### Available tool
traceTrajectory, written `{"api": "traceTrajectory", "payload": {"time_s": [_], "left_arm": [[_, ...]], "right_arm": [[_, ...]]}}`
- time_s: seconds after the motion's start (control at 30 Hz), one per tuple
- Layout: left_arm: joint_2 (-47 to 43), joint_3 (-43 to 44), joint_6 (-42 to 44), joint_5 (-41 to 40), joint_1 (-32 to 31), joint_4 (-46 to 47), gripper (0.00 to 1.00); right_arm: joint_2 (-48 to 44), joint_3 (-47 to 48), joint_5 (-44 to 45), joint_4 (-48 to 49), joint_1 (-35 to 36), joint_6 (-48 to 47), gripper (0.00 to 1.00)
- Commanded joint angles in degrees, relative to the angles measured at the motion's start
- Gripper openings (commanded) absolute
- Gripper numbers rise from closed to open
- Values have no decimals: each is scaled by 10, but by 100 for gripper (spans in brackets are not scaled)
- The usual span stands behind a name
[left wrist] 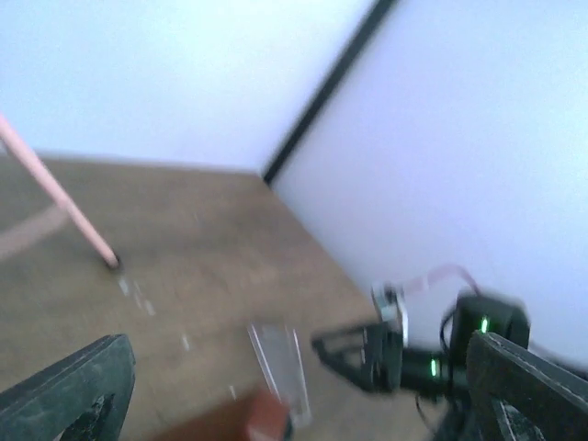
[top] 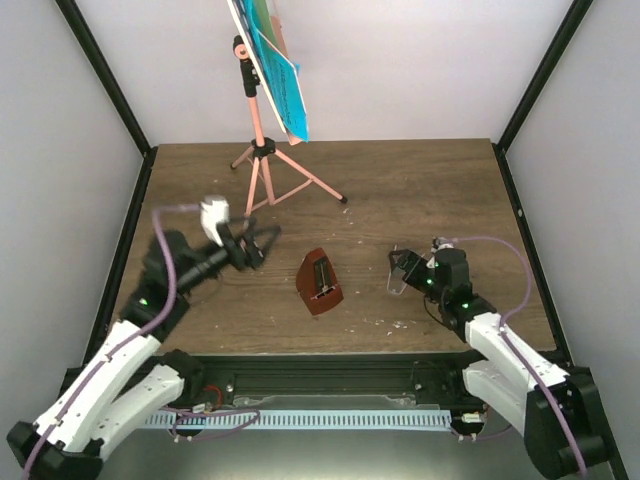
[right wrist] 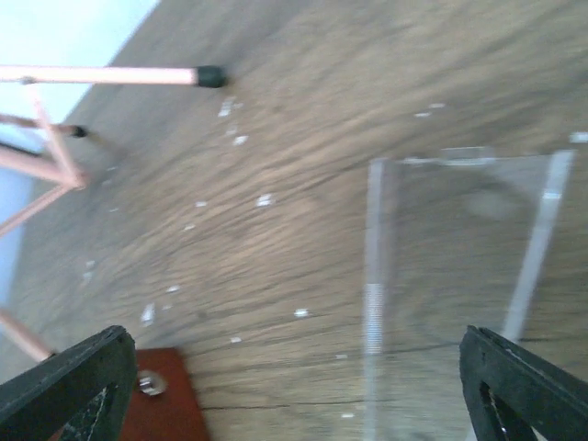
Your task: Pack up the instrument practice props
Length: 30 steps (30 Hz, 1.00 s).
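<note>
The reddish-brown metronome (top: 319, 283), a smooth tapered block, lies mid-table (top: 420, 190), its long axis running near-to-far. Its clear plastic cover (right wrist: 459, 276), faint from above, shows plainly in the right wrist view, flat on the wood grain between the right gripper's (top: 403, 268) spread fingers. The left gripper (top: 258, 246) gapes too. The pink tripod music stand (top: 262, 150) holds blue pages (top: 283, 85) behind.

A brown wooden table (top: 430, 190), dotted with small white flecks (right wrist: 265, 198), stands between white walls (top: 420, 60).
</note>
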Motion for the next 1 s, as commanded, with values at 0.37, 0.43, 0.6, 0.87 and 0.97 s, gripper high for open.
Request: {"api": "traceTrajectory", "payload": {"time_s": [0.37,0.43,0.6,0.87,0.97], "left_arm": [[46,190,233,-163,226,-222,95],[37,165,242,-179,226,-212,95],[45,135,267,-190,226,-203,94],[54,132,289,-213,226,-215,92],[57,130,289,-209,226,-216,92]], "right_arm": [[97,59,36,-164,-81,-69,95],[102,61,36,-163,-80,-76,92],[135,67,34,-162,-80,-88,73],[199,84,35,-143,-51,-105,60],[223,99,59,-157,-26,-107,56]]}}
